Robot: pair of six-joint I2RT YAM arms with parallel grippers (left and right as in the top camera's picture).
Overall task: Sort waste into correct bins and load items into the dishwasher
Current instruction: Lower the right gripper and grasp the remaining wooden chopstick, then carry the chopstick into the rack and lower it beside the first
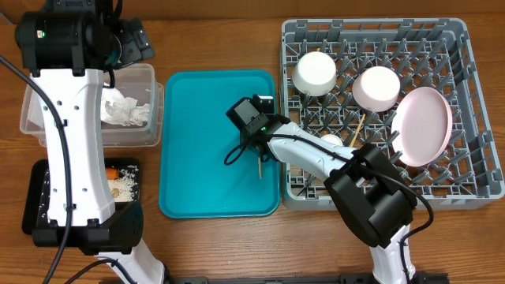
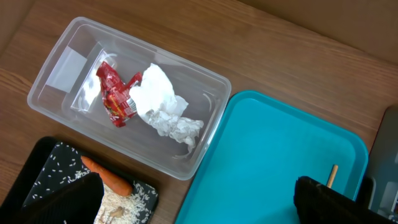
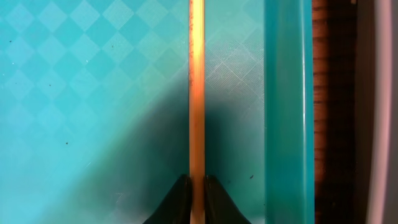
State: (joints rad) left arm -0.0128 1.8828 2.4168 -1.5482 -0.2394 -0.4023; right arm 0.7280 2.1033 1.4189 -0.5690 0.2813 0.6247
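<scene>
the chopstick [image 3: 196, 93] is pinched between the two tips of my right claw [image 3: 198, 200], one dark fingertip [image 3: 179, 202] pressed to each side of the thin wooden stick. it runs straight along the right rim of the teal tray [image 3: 286, 93], near that rim but not touching it. i cannot tell whether it lies flat on the tray floor or sits just off it. from overhead only a short end of the stick pokes out below my right claw, in the right part of the tray.

to the right of the tray stands the grey dish rack [image 1: 473, 102]. in it a second chopstick [image 1: 359, 126] leans among the pegs, between a whitish bowl [image 1: 316, 72], another bowl [image 1: 377, 87] and the pink plate [image 1: 422, 126], which stands tilted on edge. a small white cup [image 1: 331, 142] shows partly behind my right arm.

to the left of the tray sits the clear tub [image 2: 50, 74], holding the red wrapper [image 2: 115, 93] and the crumpled paper [image 2: 161, 106], touching each other. my left claw [image 2: 199, 200] hangs high by the tub's far edge, jaws spread wide, holding nothing. in front of the tub, the black tray [image 2: 37, 168] holds the carrot [image 2: 106, 174] and the beige scraps [image 1: 122, 185]. everything rests on the wooden counter [image 1: 221, 39].
</scene>
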